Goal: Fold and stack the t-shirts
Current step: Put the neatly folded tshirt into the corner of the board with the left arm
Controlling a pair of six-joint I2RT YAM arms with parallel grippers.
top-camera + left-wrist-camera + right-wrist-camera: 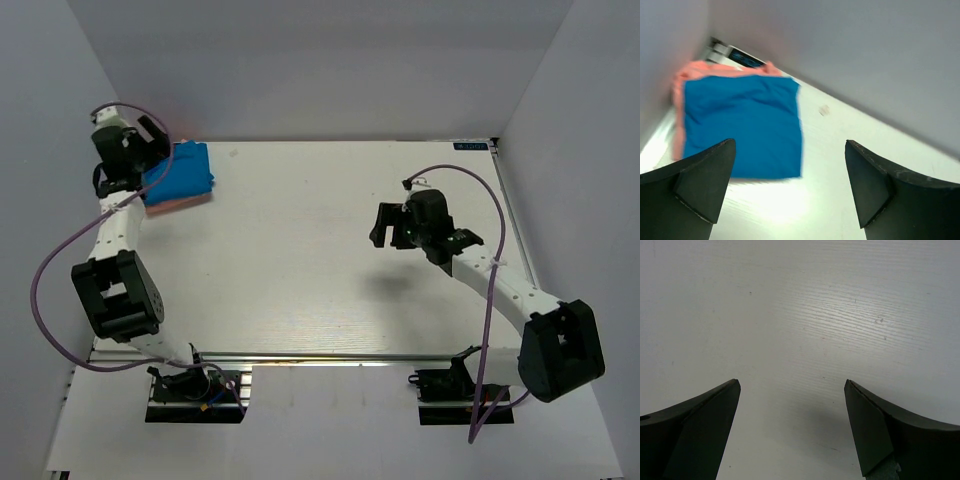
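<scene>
At the far left corner of the flat white table (330, 300), the bright blue folded cloth t-shirt (185, 172) lies on the salmon pink folded cloth t-shirt (178, 205), whose edges show beneath it. The left gripper (790, 145) hangs just by this stack, jaws spread wide, holding nothing. The right gripper (792, 382), over the table's right half, is likewise spread wide and empty.

You find the upper t-shirt (183, 172) stacked on the lower t-shirt (182, 203), at the far-left corner of the counter (320, 290).
</scene>
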